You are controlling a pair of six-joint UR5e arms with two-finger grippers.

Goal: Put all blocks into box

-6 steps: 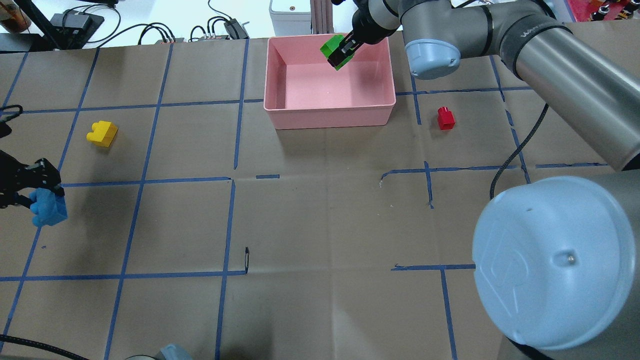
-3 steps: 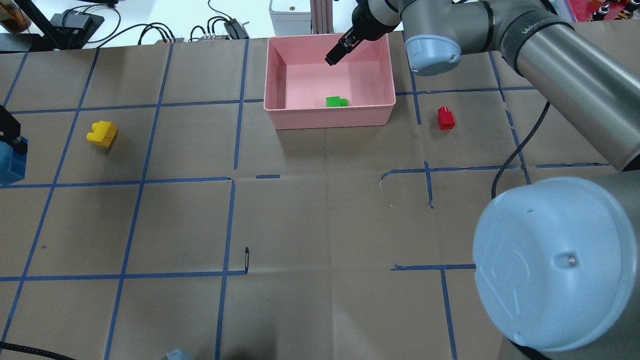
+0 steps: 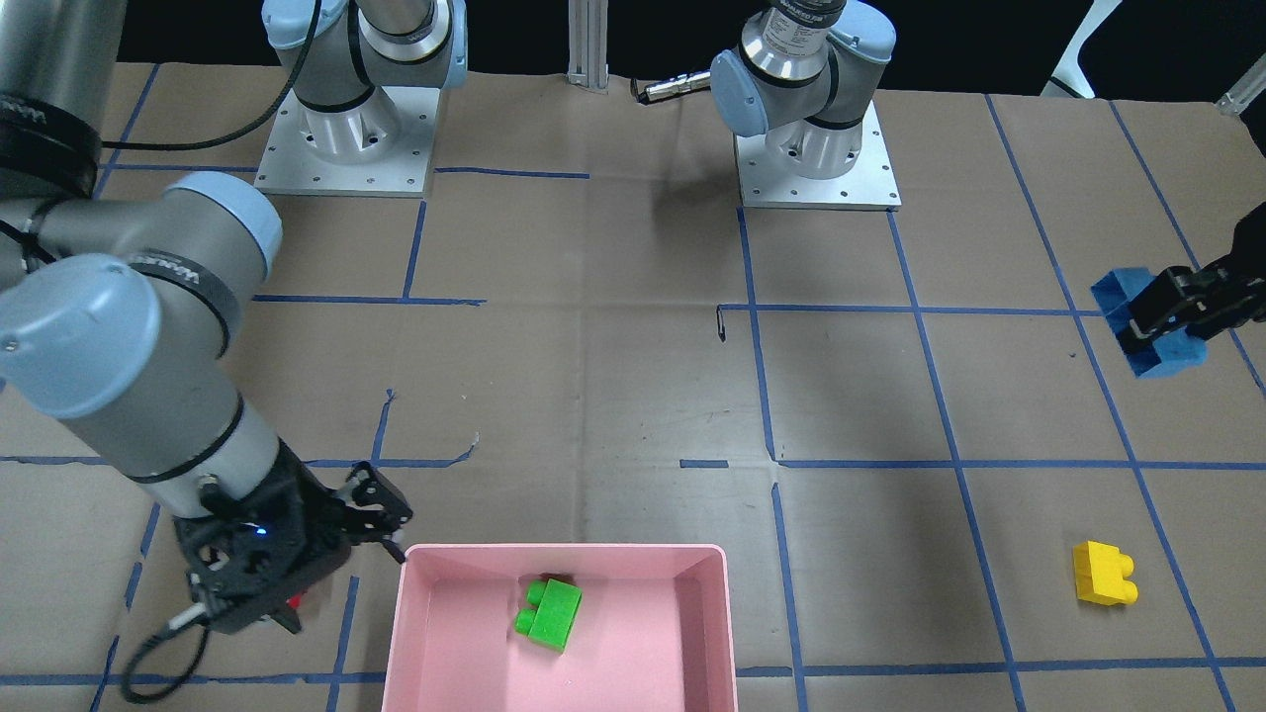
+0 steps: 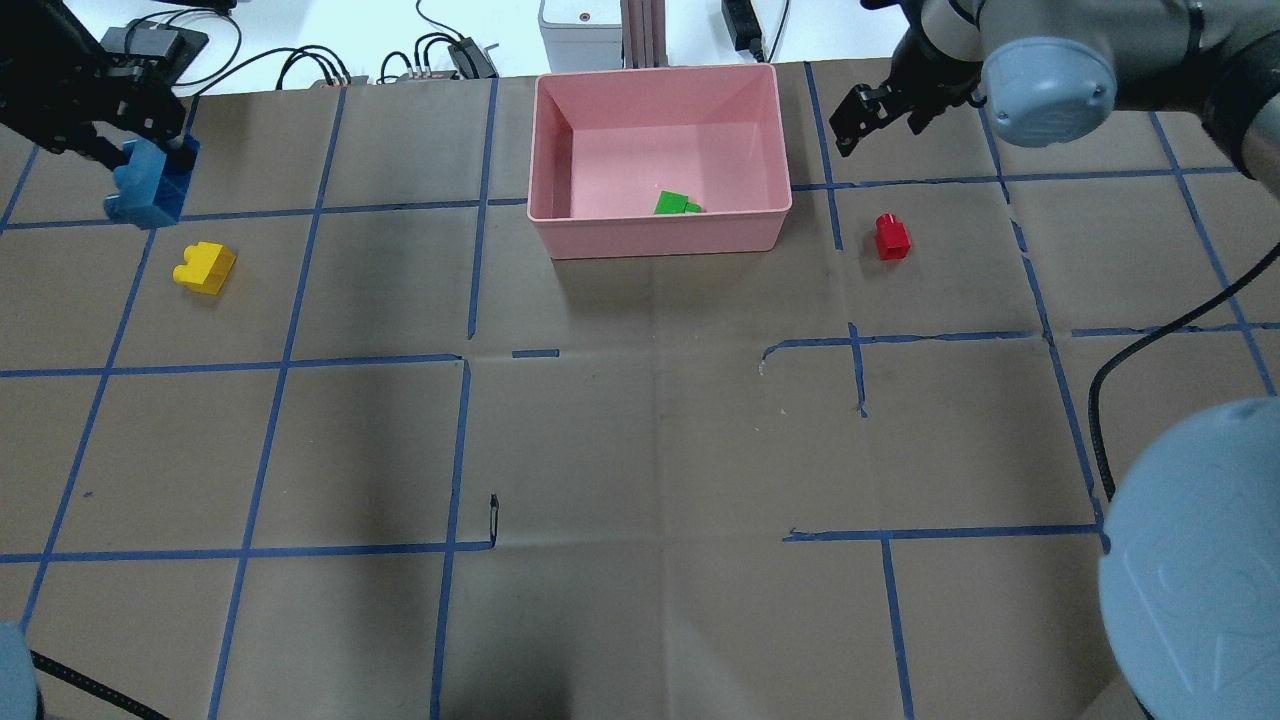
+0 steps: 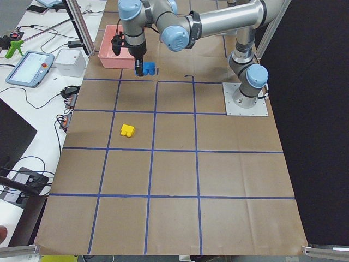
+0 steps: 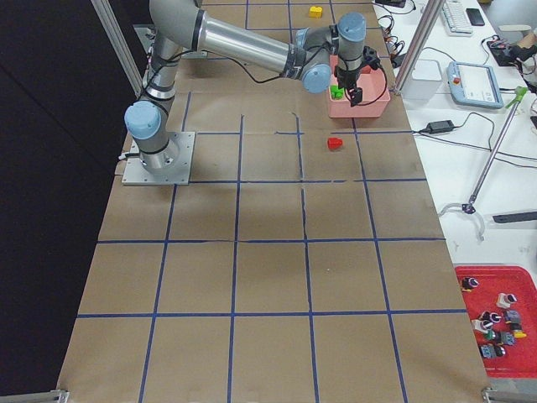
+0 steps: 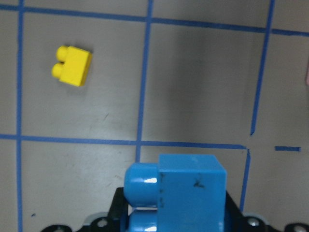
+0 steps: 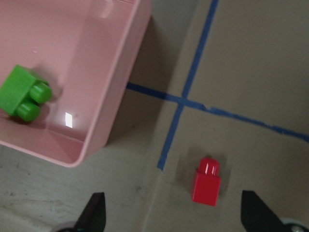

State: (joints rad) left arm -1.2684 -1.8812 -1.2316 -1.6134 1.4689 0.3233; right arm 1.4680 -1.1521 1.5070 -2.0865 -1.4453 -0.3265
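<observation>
The pink tray [image 4: 660, 240] stands at the far middle of the table, with the green brick [image 4: 675, 204] lying inside near its front wall. My right gripper [image 4: 872, 118] is open and empty, just right of the tray and above the red brick [image 4: 891, 237]. The right wrist view shows the red brick [image 8: 207, 182] on the table between the spread fingers. My left gripper [image 4: 148, 160] is shut on the blue brick [image 4: 150, 188] and holds it above the far left of the table. The yellow brick [image 4: 204, 267] lies on the table close by.
Cables, power boxes and a white unit [image 4: 580, 25] lie beyond the table's far edge. Blue tape lines [image 4: 470, 360] grid the brown paper cover. My right arm's elbow [image 4: 1200, 560] fills the overhead view's lower right corner.
My right gripper let the green brick drop into the tray, then moved right, out over the red brick. My left gripper carried the blue brick from the near left toward the far left.
</observation>
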